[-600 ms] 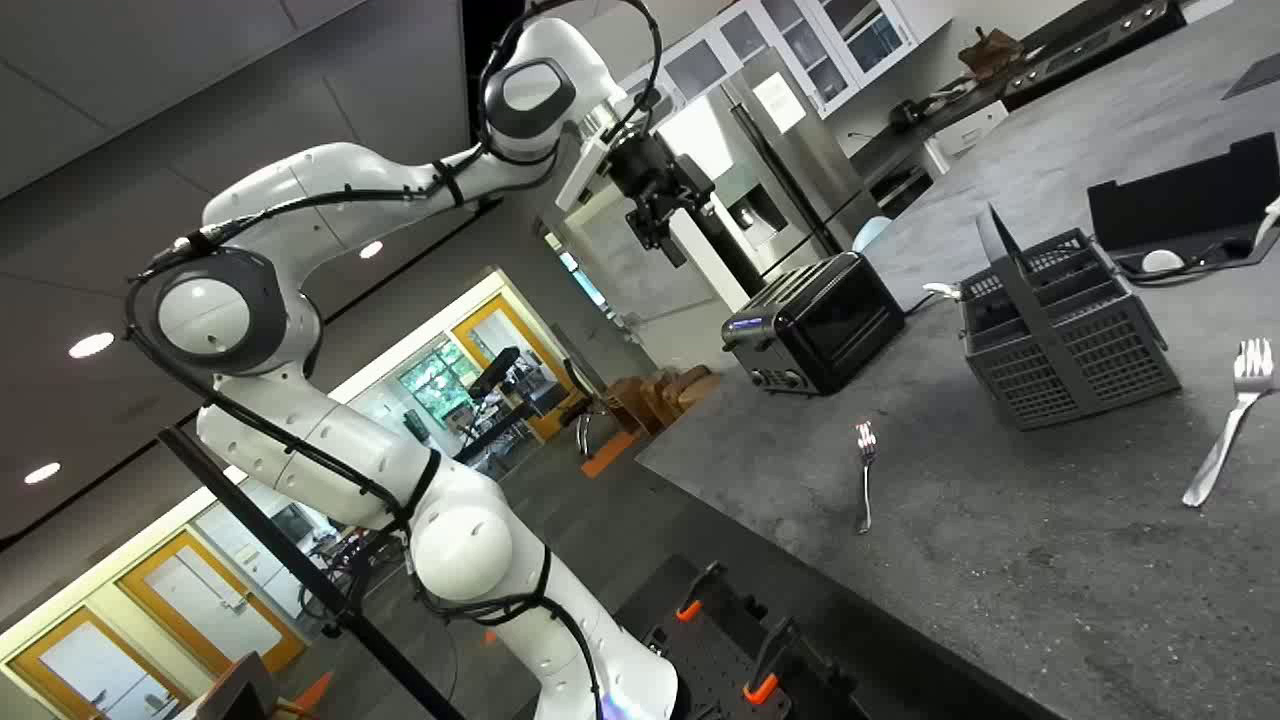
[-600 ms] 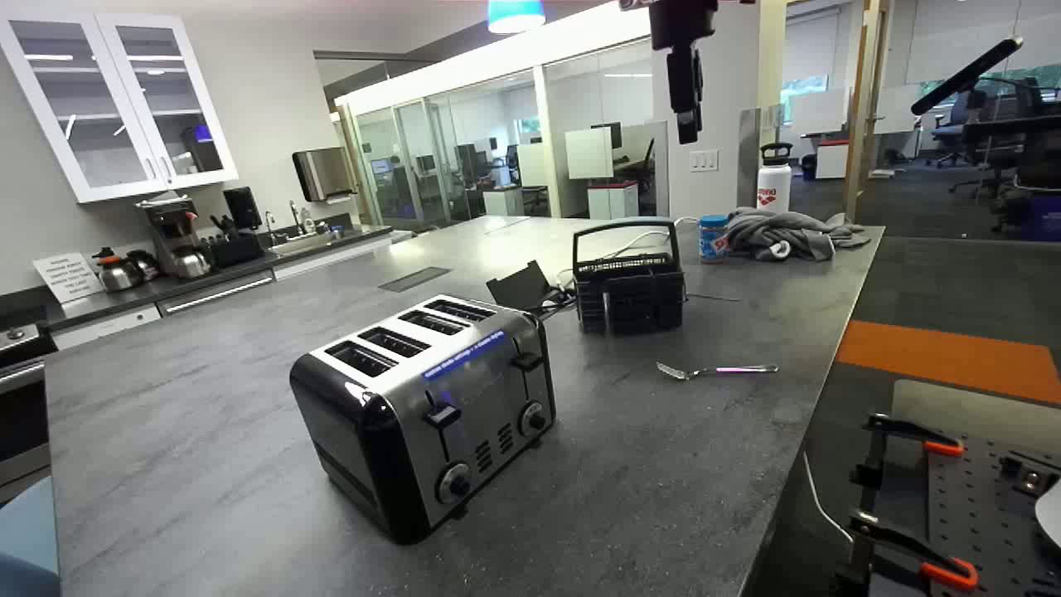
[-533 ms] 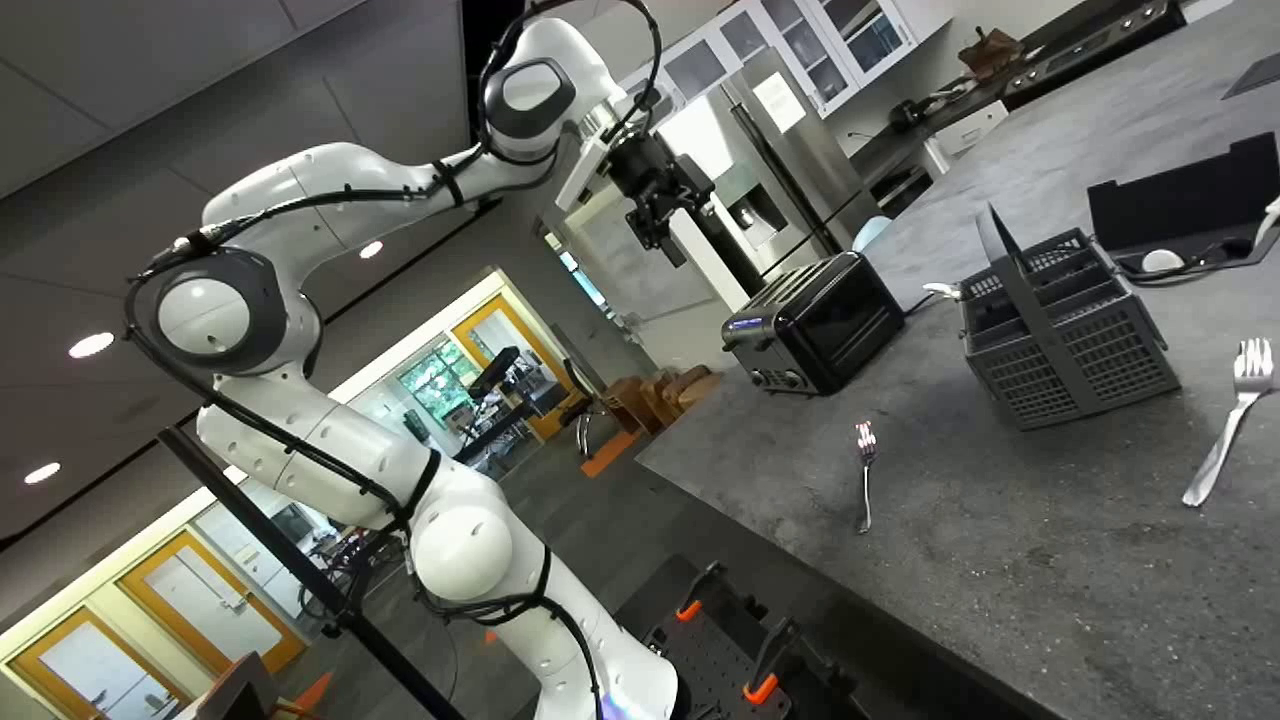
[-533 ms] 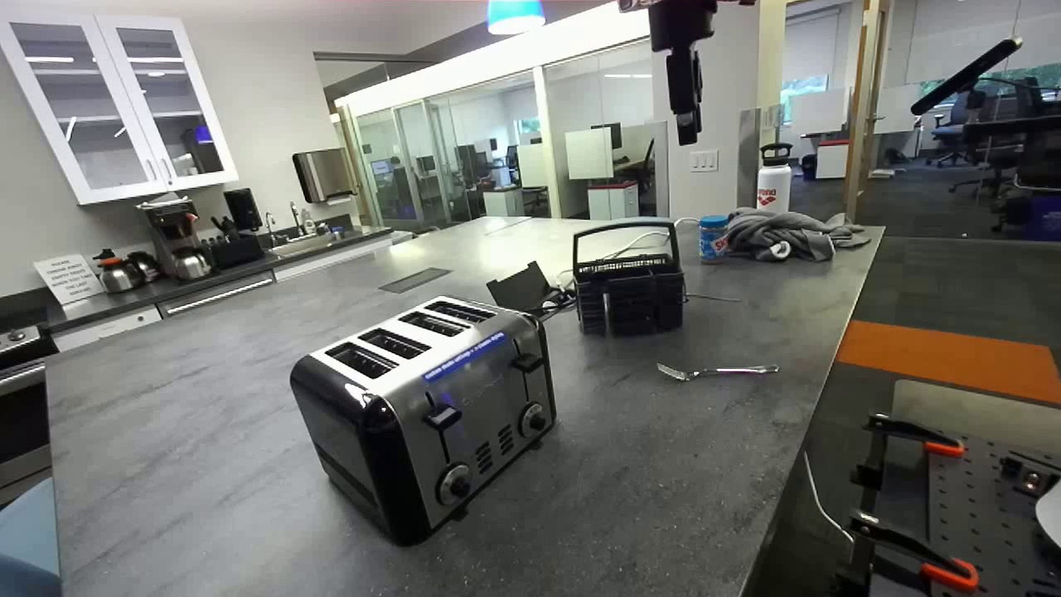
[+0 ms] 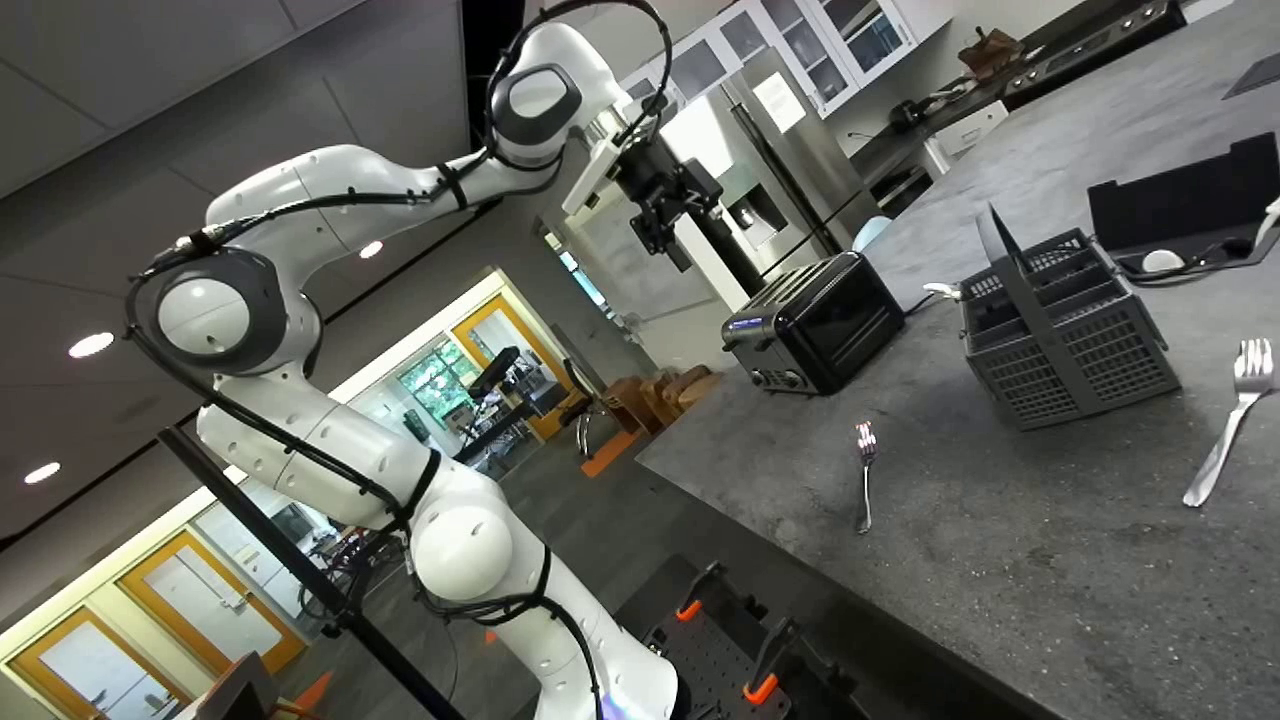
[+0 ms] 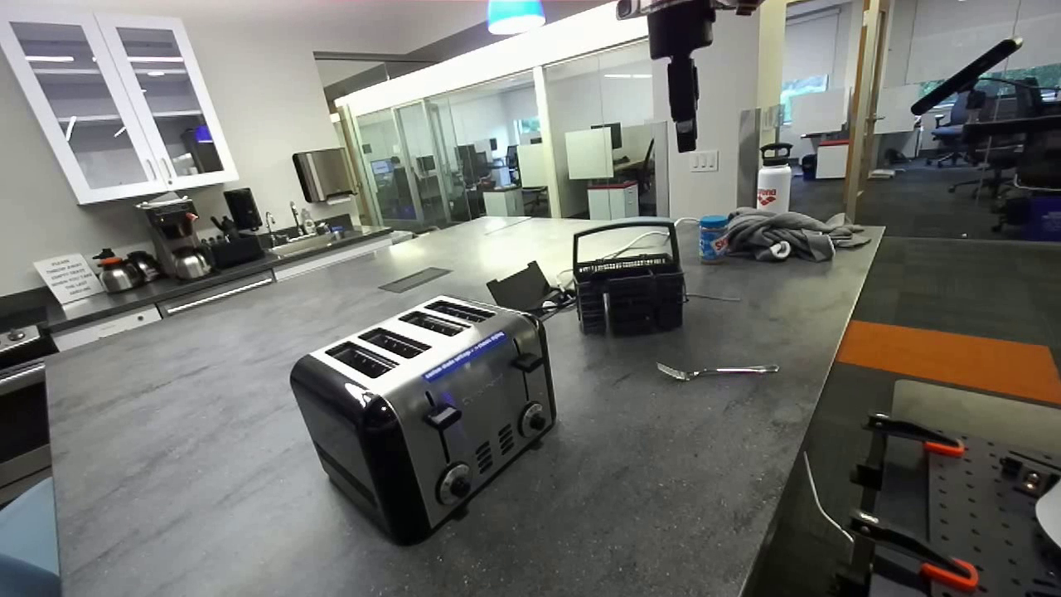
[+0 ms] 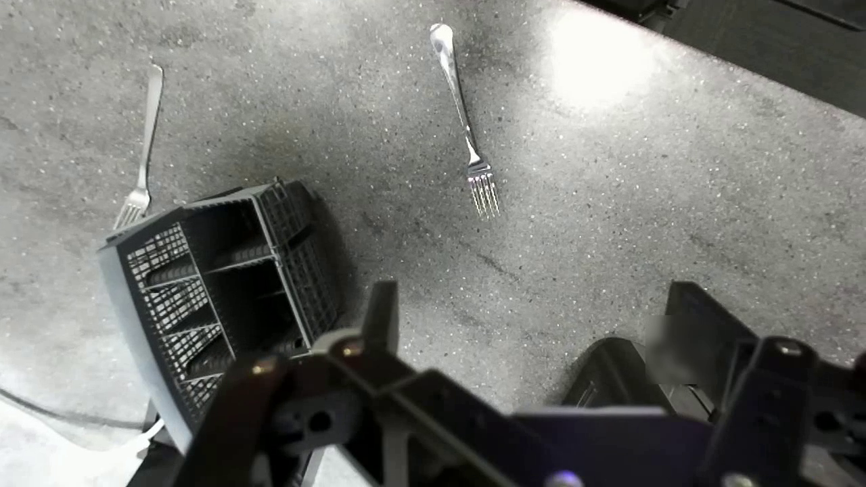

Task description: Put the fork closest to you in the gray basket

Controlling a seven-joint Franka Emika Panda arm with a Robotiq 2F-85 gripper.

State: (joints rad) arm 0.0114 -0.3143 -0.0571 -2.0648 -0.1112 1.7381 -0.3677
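Note:
A small slim silver fork lies on the grey counter near its edge, in both exterior views (image 5: 867,478) (image 6: 719,371). It also shows in the wrist view (image 7: 462,111), tines toward the gripper. The dark gray basket with its raised handle stands upright beyond the fork, in both exterior views (image 5: 1035,390) (image 6: 642,307). In the wrist view the basket (image 7: 304,264) is at the left, compartments facing up. My gripper (image 7: 533,291) is open and empty. It hangs high above the counter in both exterior views (image 5: 668,252) (image 6: 686,143), touching nothing.
Another fork (image 5: 1227,440) lies on the basket's far side; its tines (image 7: 132,206) are near the basket. A black toaster (image 5: 850,320) stands on the counter. A black open case (image 5: 1190,200) with cables lies behind the basket. A jar (image 6: 713,238) and grey cloth (image 6: 787,236) are farther back.
The arm and gripper have moved slightly down, shifting a little right in an exterior view. The forks, basket and toaster have not moved.

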